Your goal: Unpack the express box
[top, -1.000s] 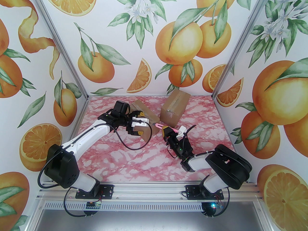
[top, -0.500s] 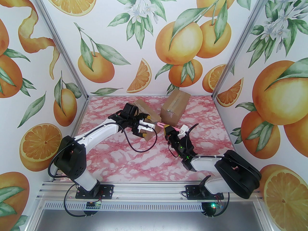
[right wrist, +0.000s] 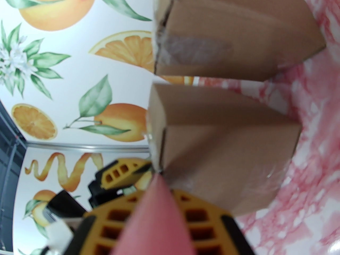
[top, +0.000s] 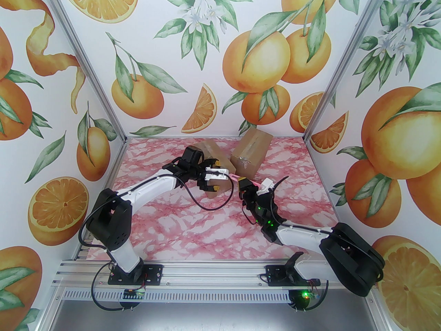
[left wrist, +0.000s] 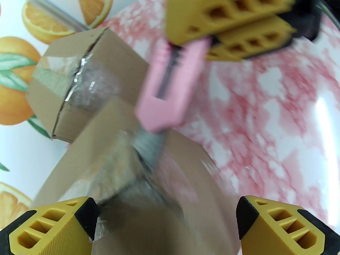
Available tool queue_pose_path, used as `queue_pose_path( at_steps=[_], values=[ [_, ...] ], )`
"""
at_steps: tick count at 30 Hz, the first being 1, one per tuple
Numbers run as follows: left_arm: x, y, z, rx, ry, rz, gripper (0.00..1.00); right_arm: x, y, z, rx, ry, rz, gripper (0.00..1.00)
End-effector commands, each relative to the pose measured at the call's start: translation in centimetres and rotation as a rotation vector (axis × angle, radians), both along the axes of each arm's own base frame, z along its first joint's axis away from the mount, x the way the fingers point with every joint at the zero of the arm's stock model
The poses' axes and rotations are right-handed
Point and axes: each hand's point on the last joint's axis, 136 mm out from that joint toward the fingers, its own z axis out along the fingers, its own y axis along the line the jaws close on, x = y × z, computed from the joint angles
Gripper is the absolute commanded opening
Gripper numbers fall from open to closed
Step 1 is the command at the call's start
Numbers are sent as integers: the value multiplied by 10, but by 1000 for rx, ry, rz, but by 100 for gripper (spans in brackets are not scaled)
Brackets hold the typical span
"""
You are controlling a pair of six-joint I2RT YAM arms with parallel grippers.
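Two taped cardboard boxes and a pink knife
The near box (top: pixel 220 184) is brown and sealed with clear tape. The pink utility knife (left wrist: pixel 170 89) has its blade out, the tip at that box's taped right edge. The second box (top: pixel 249 157), with crinkled tape along its seam, stands just behind and right of the near box.

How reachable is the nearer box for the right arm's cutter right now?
Likely yes: nothing blocks it, and the pink cutter in the right gripper seems to touch the nearer box.

Note the matt brown cardboard of the far box (left wrist: pixel 119 57), sealed with glossy clear tape (left wrist: pixel 53 70). Your cutter (left wrist: pixel 170 89) is smooth pink plastic.
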Motion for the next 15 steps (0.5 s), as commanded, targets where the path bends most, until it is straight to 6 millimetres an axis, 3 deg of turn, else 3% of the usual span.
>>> queue_pose_path(
  at_steps=[1, 7, 15],
  values=[
    [35, -12, 38, -94, -125, 110, 90, -11, 30, 19, 55, -32, 124, 0],
    [30, -13, 36, -88, -110, 103, 90, -12, 21, 13, 60, -20, 90, 0],
    [-27, 15, 34, -21, 33, -69, 92, -10, 7, 14, 37, -23, 42, 0]
  ],
)
